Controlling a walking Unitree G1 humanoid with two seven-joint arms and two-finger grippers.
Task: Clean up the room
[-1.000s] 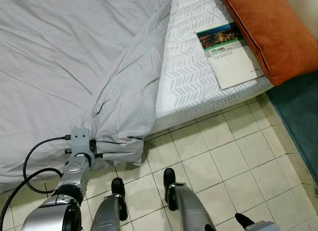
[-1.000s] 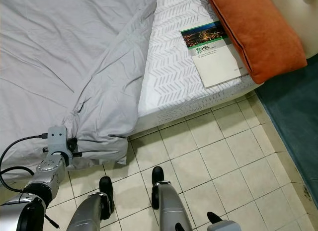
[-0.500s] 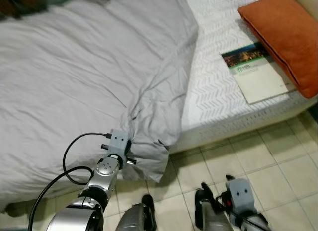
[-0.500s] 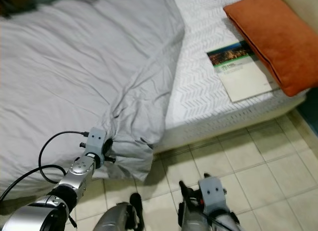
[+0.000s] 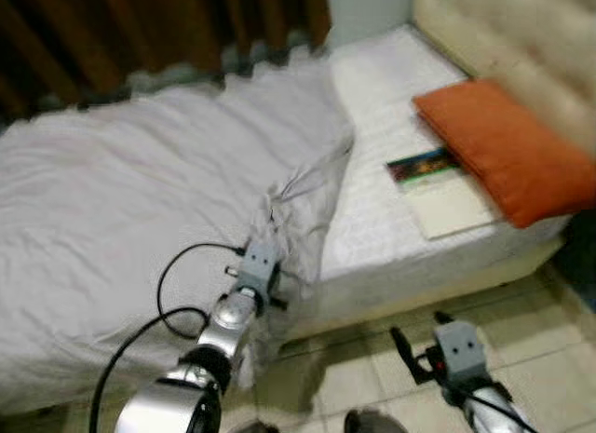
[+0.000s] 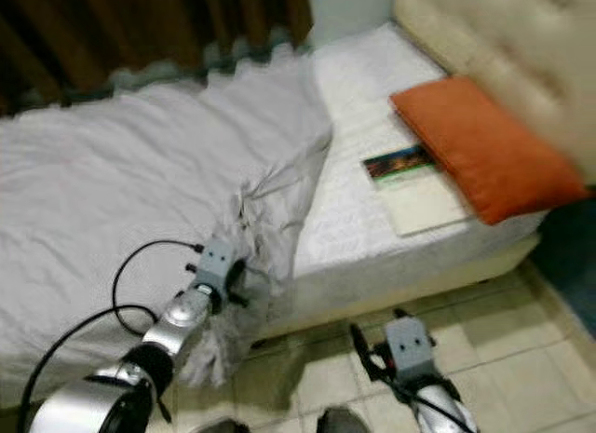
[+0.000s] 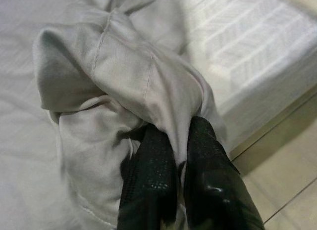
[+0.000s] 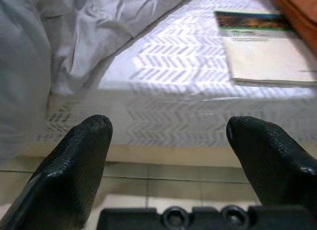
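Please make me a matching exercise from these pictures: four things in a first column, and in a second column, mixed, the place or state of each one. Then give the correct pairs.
Things:
1. grey blanket
2. book
3. orange pillow
4. right hand

Places or states:
A. open, held over the tiled floor beside the bed
B. lies flat on the white patterned sheet, next to the pillow
C. its corner is pinched by the left hand
D. lies at the head of the bed, by the padded headboard

Pairs: 1-C, 2-B, 3-D, 4-A

Grey sheet (image 5: 140, 219) spread over bed, wrinkled; near corner bunched, lifted, pinched at 6 o'clock edge.
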